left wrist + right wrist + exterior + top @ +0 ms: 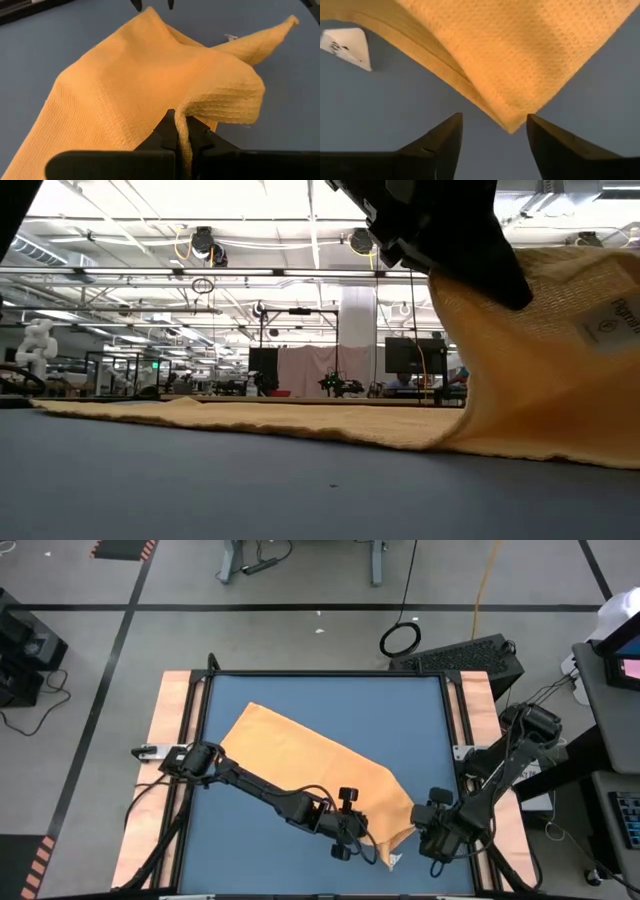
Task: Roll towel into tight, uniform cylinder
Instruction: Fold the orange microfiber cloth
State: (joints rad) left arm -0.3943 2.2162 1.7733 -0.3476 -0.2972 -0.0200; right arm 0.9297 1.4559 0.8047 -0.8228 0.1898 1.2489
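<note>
Lower centre of high view: left gripper (352, 832), jaws clamped on a raised fold of the towel (300, 755). Towel spread diagonally across blue table (420, 710). Lower right: right gripper (428, 833), jaws apart at the corner. Soft, light, floppy; best pinched along the edge.

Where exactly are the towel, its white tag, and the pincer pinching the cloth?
towel (300, 755): high view, middle of the flat orange cloth.
white tag (347, 46): right wrist view, centre of the tag.
left pincer (183, 137): left wrist view, between fingertips clamping the towel's edge.
</note>
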